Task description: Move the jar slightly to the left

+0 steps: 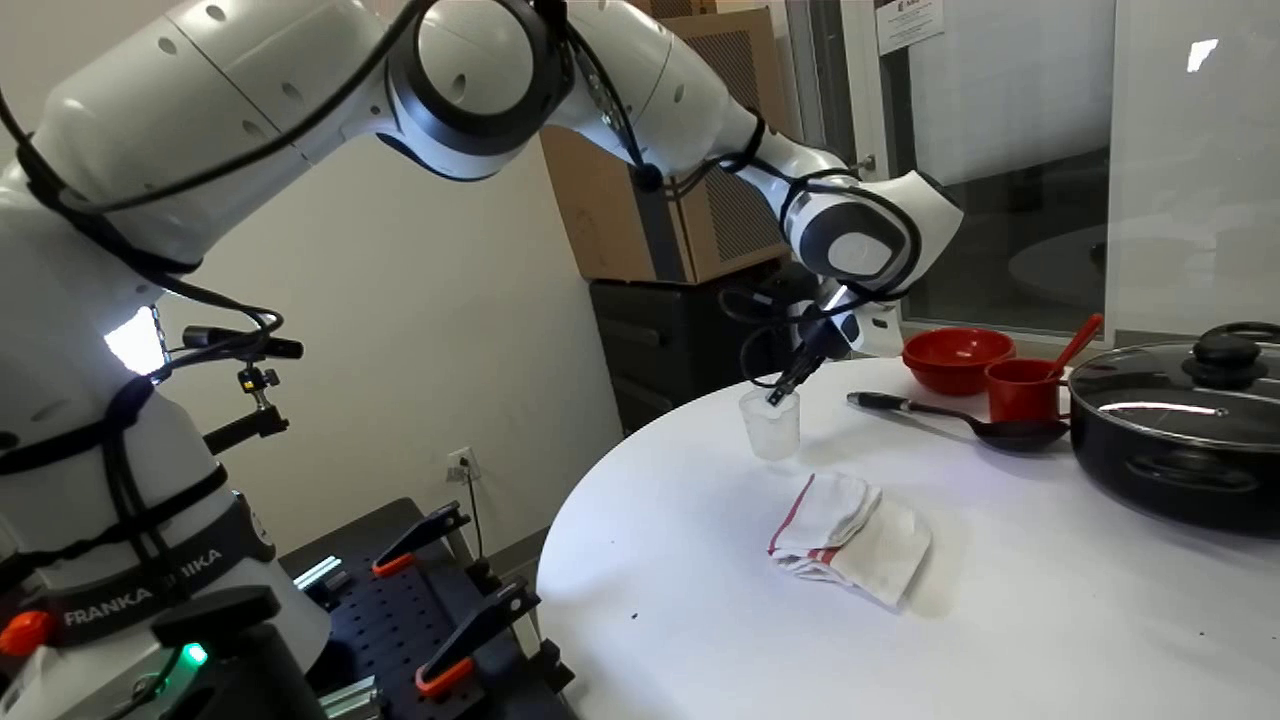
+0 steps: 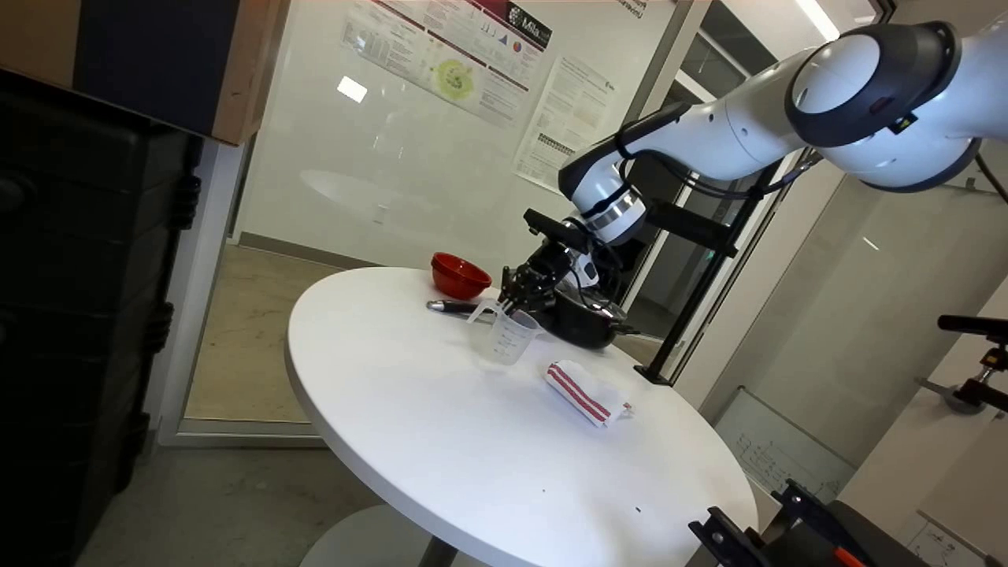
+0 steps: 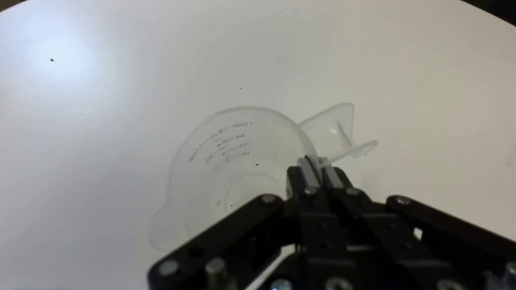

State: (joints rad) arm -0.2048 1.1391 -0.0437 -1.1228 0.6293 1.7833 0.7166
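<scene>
The jar is a translucent plastic measuring jug with a handle, a spout and printed marks. It shows in both exterior views (image 1: pixel 770 436) (image 2: pixel 510 342), near the far part of the white table (image 1: pixel 660 600), and in the wrist view (image 3: pixel 246 121). My gripper (image 3: pixel 320 171) is shut on the jar's rim beside the handle, one finger inside the wall and one outside. In the exterior views the gripper (image 1: pixel 778 394) (image 2: pixel 508 307) reaches down to the jar's top from above. The jar is about upright; I cannot tell whether its base touches the table.
A folded white towel with red stripes (image 1: pixel 850 540) lies near the jar. A black serving spoon (image 1: pixel 1015 434), a red bowl (image 1: pixel 958 360), a red mug (image 1: pixel 1022 392) with a red utensil, and a lidded black pan (image 1: pixel 1180 450) stand further along the table.
</scene>
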